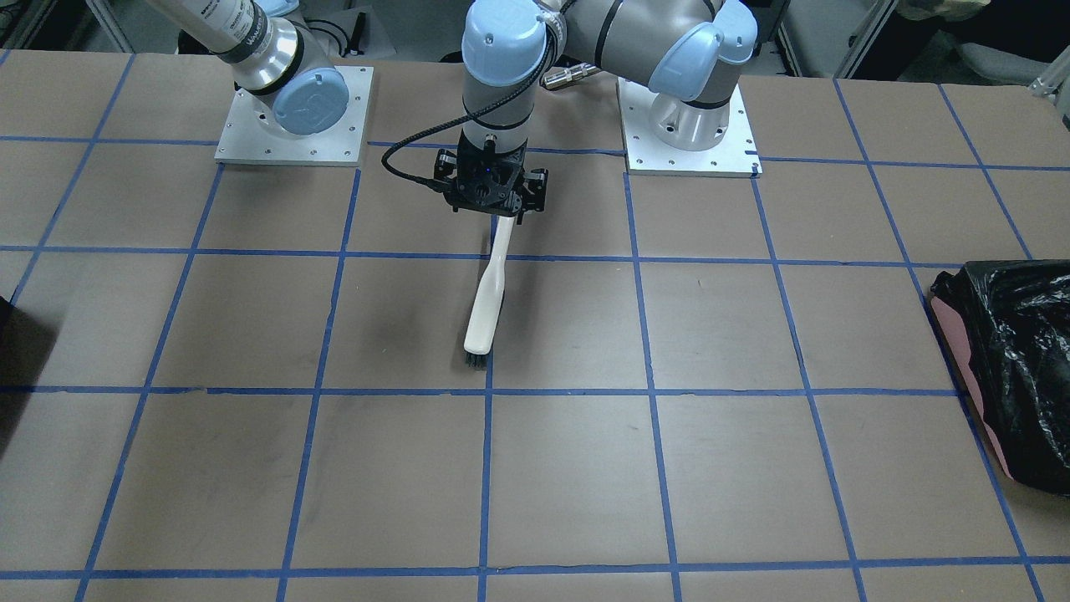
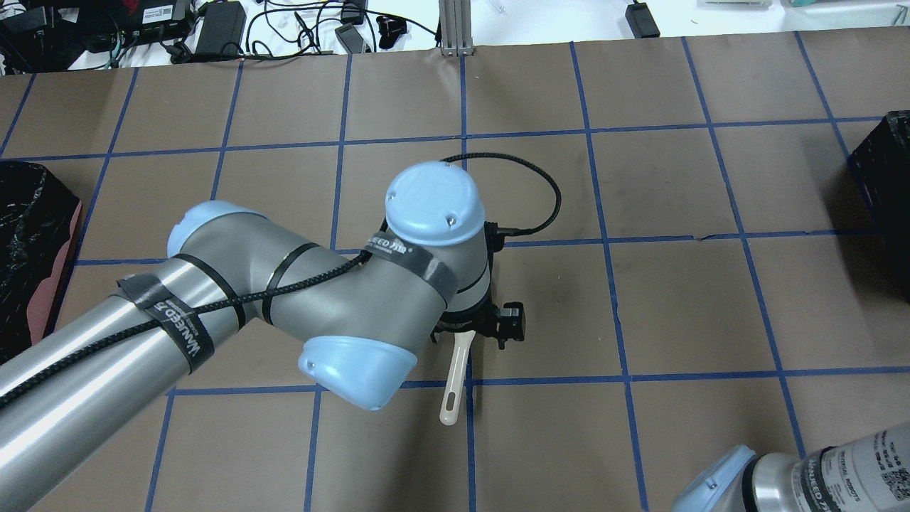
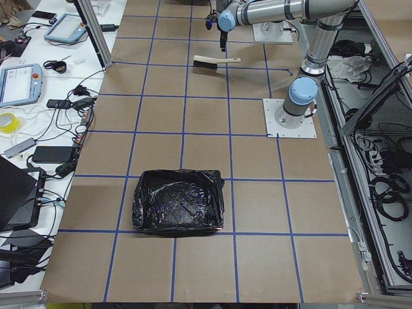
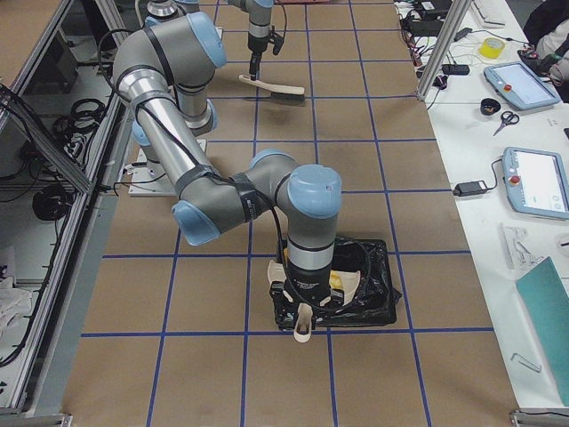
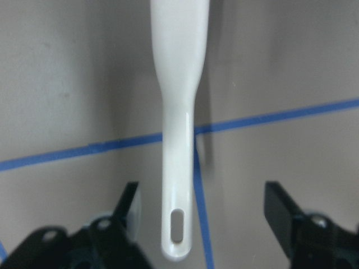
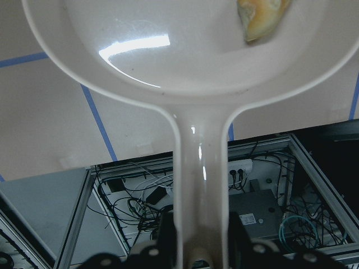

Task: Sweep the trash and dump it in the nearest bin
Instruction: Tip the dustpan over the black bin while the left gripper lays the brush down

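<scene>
A white brush [image 1: 487, 293] with dark bristles lies flat on the table's middle. My left gripper [image 1: 495, 211] hangs over its handle [image 5: 182, 112]. The fingers [image 5: 280, 204] stand wide open on either side of the handle and do not touch it. My right gripper [image 6: 196, 246] is shut on the handle of a cream dustpan [image 6: 185, 50]. It holds the dustpan over a black-lined bin [image 4: 369, 285]. One golden-brown piece of trash [image 6: 258, 19] lies in the pan's far part. I see no other trash.
A second black-lined bin [image 1: 1011, 351] sits at the table's end on my left side, also seen in the left side view as the bin [image 3: 179, 201]. Blue tape divides the brown table into squares. Both arm bases [image 1: 292, 117] stand at the robot's edge.
</scene>
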### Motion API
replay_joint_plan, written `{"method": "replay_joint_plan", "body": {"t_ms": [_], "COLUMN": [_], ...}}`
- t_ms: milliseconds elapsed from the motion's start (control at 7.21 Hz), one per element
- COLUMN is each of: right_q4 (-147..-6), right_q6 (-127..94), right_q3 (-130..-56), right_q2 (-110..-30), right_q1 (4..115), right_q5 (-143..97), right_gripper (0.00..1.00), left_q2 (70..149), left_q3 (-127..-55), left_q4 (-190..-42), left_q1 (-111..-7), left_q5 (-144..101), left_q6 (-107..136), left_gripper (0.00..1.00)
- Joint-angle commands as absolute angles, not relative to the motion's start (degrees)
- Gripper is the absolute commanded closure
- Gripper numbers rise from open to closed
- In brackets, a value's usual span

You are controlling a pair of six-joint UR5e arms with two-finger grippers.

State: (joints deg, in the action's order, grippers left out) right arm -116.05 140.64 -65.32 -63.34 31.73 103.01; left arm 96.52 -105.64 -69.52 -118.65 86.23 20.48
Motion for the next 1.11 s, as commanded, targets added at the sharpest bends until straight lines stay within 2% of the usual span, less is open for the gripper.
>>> {"method": "replay_joint_plan", "body": {"t_ms": [0, 278, 555, 971], "right_q4": [-121.5, -123.5, -123.9, -114.5], "right_q6": [140.0, 138.9, 138.8, 132.6], "right_q3": [-65.4, -65.5, -65.5, -65.6], "right_q2": [-63.4, -63.5, -64.2, -68.3], "right_q1": [32.9, 34.9, 35.1, 38.3], "right_q5": [104.8, 108.5, 108.1, 96.5], "right_gripper": [1.00, 1.00, 1.00, 1.00], "left_q2": [96.3, 96.1, 95.6, 94.5], "left_q3": [-94.8, -91.5, -91.6, -91.9], "left_q4": [-77.3, -77.6, -77.1, -77.8], "left_q1": [-111.4, -102.1, -94.0, -87.9], "left_q5": [91.9, 92.2, 92.3, 92.3], "left_q6": [14.0, 12.1, 12.0, -2.2], "left_gripper": [0.00, 0.00, 0.00, 0.00]}}
